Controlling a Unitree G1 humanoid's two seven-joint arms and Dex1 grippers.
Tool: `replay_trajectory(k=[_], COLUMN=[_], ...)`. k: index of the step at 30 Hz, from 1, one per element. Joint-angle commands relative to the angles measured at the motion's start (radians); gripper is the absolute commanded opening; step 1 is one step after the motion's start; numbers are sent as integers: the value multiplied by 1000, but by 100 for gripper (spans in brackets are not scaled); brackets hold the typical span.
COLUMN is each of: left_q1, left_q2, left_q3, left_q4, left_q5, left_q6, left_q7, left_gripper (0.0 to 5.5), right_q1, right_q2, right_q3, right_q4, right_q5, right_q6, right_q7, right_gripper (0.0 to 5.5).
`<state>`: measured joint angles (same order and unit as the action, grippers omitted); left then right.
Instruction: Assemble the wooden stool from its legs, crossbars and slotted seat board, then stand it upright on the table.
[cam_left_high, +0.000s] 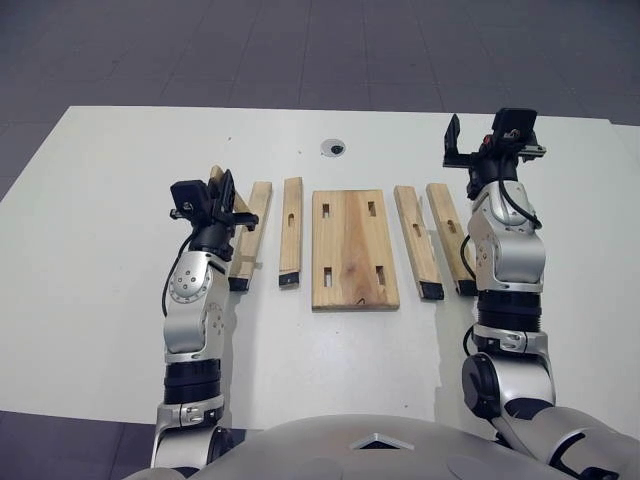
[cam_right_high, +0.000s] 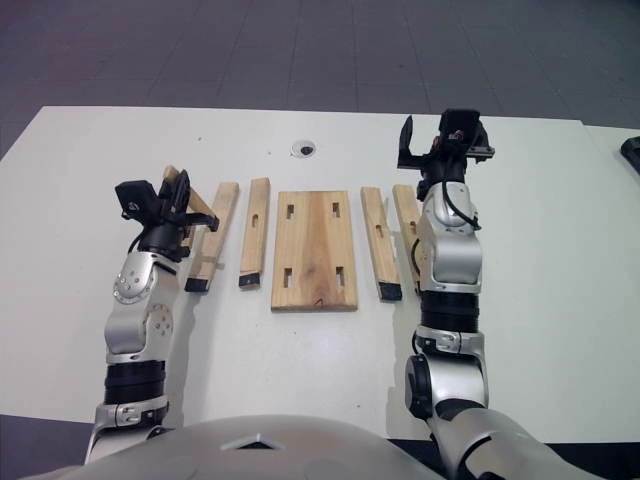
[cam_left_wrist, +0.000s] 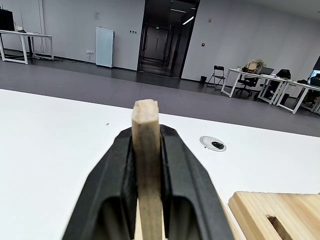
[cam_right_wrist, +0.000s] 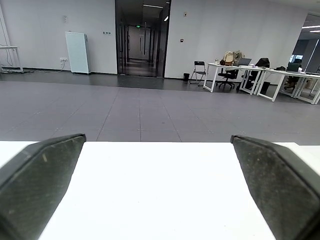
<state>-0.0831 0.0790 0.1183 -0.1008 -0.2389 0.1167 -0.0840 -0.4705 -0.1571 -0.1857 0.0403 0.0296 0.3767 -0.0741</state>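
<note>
Grey floor tiles (cam_left_high: 200, 50) lie behind a white desk (cam_left_high: 100, 250), which takes up most of the head views. At the middle of the frame the seat board (cam_left_high: 354, 250) lies flat on the desk, with four small slots in it. Left of it the inner left leg (cam_left_high: 291, 232) and the outer left leg (cam_left_high: 250, 235) lie flat, close to each other but apart, each with a dark lower end. Right of the board the inner right leg (cam_left_high: 417, 242) and the outer right leg (cam_left_high: 443, 210) lie in the same way; the right arm covers the lower end of the outer one. A round cable hole (cam_left_high: 334, 148) is in the desk above the board. The left claw (cam_left_high: 222, 195) is at the left of the frame, just beside the outer left leg, and it is clamped on a wooden stick (cam_left_wrist: 148, 165): in the left wrist view the stick stands between the two black fingers (cam_left_wrist: 182, 165) and its end comes out past them. The right claw (cam_left_high: 480, 145) is at the upper right of the frame, above the right legs, and its fingers (cam_right_wrist: 40, 175) are wide apart with nothing between them.
</note>
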Motion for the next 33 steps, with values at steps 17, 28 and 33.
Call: replay_trajectory(k=[17,28,33], left_q1=[-36,-33,10], left_q2=[35,104,140], left_q3=[37,39,40], left_q4=[30,191,317], left_q5=[-73,-23,5], left_q6=[185,137,75], left_q7=[-34,-94,-125], left_gripper=[42,42,42], right_q1=[14,13,-2], right_q2=[31,45,56], right_q3=[-2,8,22], right_q4=[-49,-93,-143], right_q5=[11,13,10], right_q6=[35,56,91], right_q7=[-16,-24,-28], right_gripper=[540,540,540])
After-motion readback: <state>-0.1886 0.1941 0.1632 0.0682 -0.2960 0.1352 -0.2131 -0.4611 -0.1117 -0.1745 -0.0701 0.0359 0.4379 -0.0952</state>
